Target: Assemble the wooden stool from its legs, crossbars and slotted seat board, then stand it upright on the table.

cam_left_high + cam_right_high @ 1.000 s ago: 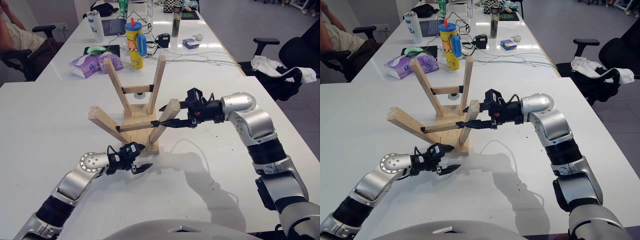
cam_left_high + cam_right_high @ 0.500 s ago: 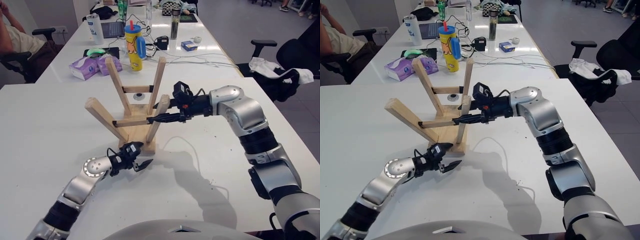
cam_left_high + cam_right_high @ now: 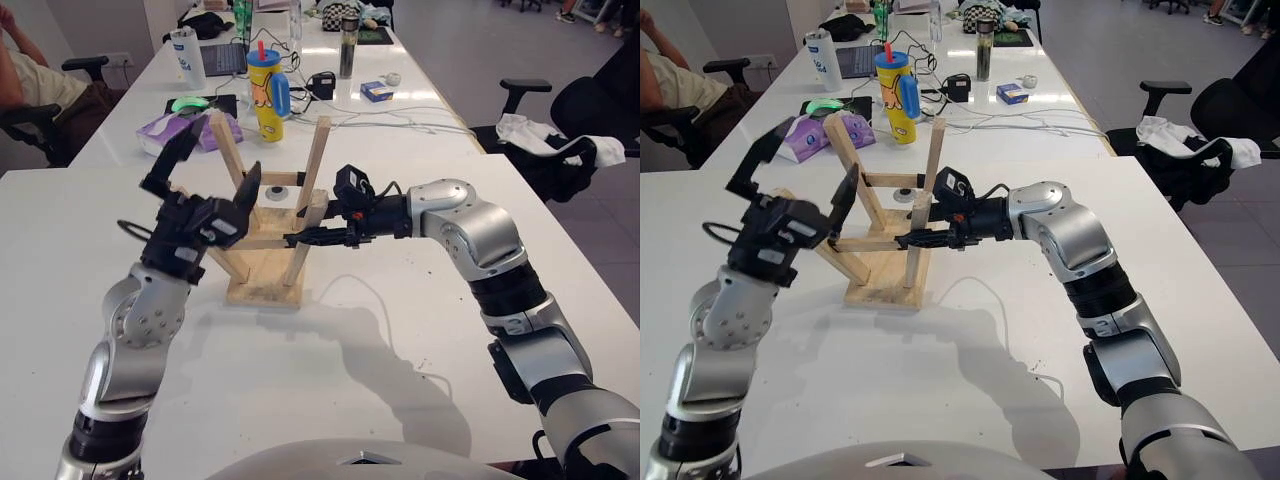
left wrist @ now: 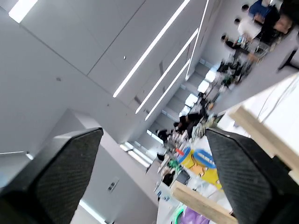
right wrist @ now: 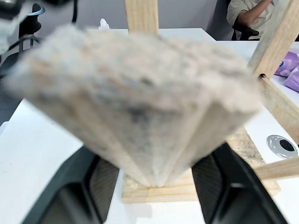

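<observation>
We see the left gripper (image 3: 224,150) held up off the bench (image 3: 420,330) at the 9 o'clock side of the stool (image 3: 314,165). Its jaws are spread wide with nothing between them. From the head views its body stands in front of the stool's left-hand legs and hides most of one.

The stool rests upside down on its seat board (image 3: 262,291) near the middle of the bench, legs pointing up and splayed. A crossbar (image 3: 276,178) joins the two far legs.

From 3 o'clock the right gripper (image 3: 300,238) reaches in, its jaws closed narrowly on the near right leg (image 3: 296,268). The close wrist view is blurred, so the contact looks firm but we can't be sure.

On the next bench, toward 12 o'clock, stand purple tissue packs (image 3: 162,128), a yellow cup (image 3: 267,98) and a small blue box (image 3: 378,90). An office chair (image 3: 560,150) draped with white cloth sits at 2 o'clock.
</observation>
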